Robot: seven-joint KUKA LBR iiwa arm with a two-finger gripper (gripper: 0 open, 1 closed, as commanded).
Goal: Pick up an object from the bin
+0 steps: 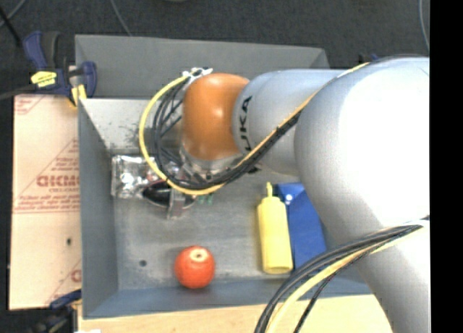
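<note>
Nearest the front wall of the grey bin (98, 252) a red round fruit (194, 266), much like an apple with a pale patch on top, sits alone on the bare floor, a little left of the middle. To its right a yellow squeeze bottle (275, 239) lies flat, its narrow nozzle pointing toward the back of the bin. Along the bottle's right side is a flat blue thing (307, 232), partly covered by the arm; whether the two touch cannot be told.

Further in, the big grey arm (347, 129) comes across from the right and bends down into the middle of the bin. Its wrist wears an orange cover (210, 125), and yellow and black cables (153, 132) loop round the cover's left side. Under the wrist the gripper (174, 205) is low over the floor, left of centre. The wrist and cables hide most of it, so it cannot be told whether it is wide, narrow or holding something.

Just left of the gripper a shiny crumpled silver packet (129, 176) lies near the left wall. A small black thing (156, 195) lies between the packet and the gripper, close against both. These two are the things nearest the gripper; the fruit and the bottle lie well apart from it.
</note>
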